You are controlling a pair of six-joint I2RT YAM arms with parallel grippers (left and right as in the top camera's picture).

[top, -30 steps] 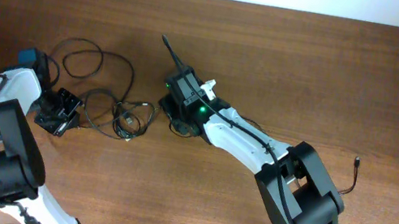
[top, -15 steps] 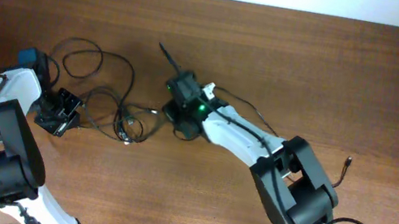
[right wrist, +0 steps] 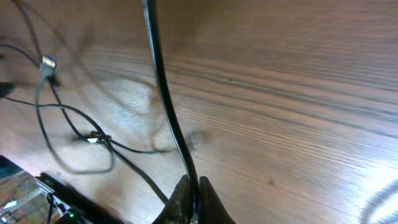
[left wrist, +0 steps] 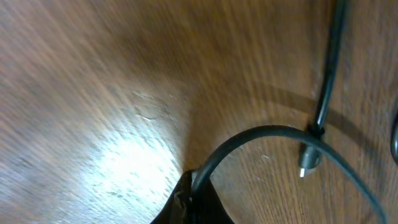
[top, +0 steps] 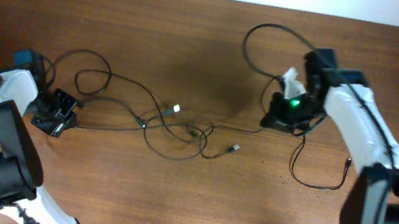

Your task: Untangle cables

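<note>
The overhead camera hangs high above and looks straight down on the worktop [top: 196,37], far enough off to take in nearly its whole width and the cables [top: 172,128] strung across it. My left wrist camera sits very close to the wood, looking steeply down past my left fingers [left wrist: 186,205] at the bottom edge, so it sees only a small patch. My right wrist camera is close too but more tilted. It looks past my right fingers [right wrist: 208,208] across the worktop toward the middle tangle, which the overhead view also covers, white-tipped plug [right wrist: 48,62] included.
</note>
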